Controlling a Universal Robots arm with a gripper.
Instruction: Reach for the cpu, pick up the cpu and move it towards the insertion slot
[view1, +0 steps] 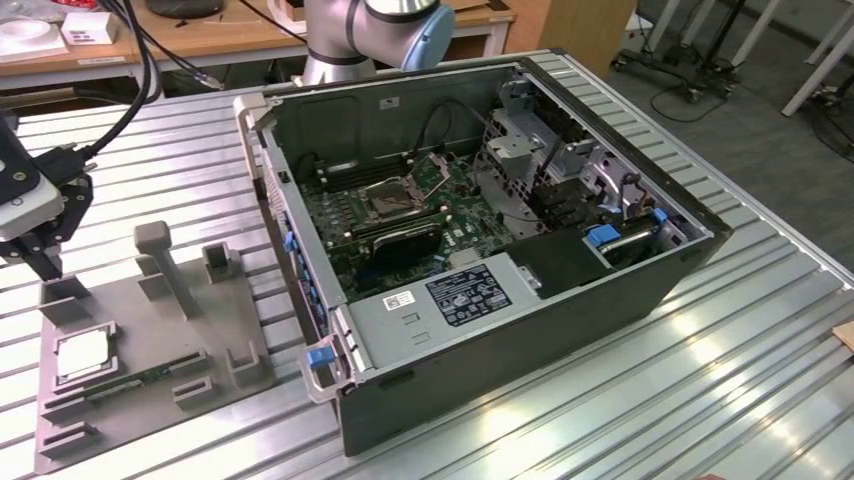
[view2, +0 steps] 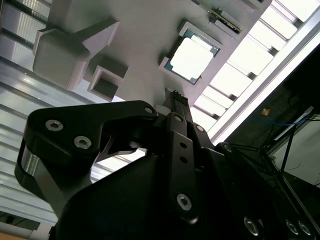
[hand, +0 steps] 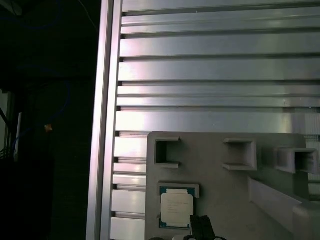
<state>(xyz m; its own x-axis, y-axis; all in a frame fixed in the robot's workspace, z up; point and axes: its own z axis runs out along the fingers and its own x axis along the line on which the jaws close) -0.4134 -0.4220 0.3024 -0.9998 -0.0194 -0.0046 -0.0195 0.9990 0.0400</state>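
Note:
The cpu (view1: 83, 355) is a flat silvery square chip lying in a recess of the grey fixture plate (view1: 200, 340), at the exterior view's left. My gripper (view1: 51, 268) hangs above the plate's far left corner, a short way back from the chip, with its dark fingers tapering together and nothing between them. Both wrist views show the cpu (view2: 192, 57) (hand: 176, 209) just beyond the fingertips (view2: 175, 97) (hand: 201, 226), not touched. The insertion slot (view1: 396, 198) is a shiny-framed square socket on the green motherboard inside the open computer case (view1: 561, 330).
On the fixture plate stand grey posts and brackets (view1: 158, 262), and a thin green memory stick (view1: 134, 383) lies near the chip. The case's tall wall (view1: 287, 250) rises between plate and motherboard. The ribbed aluminium table (view1: 747, 380) ends close beside the plate.

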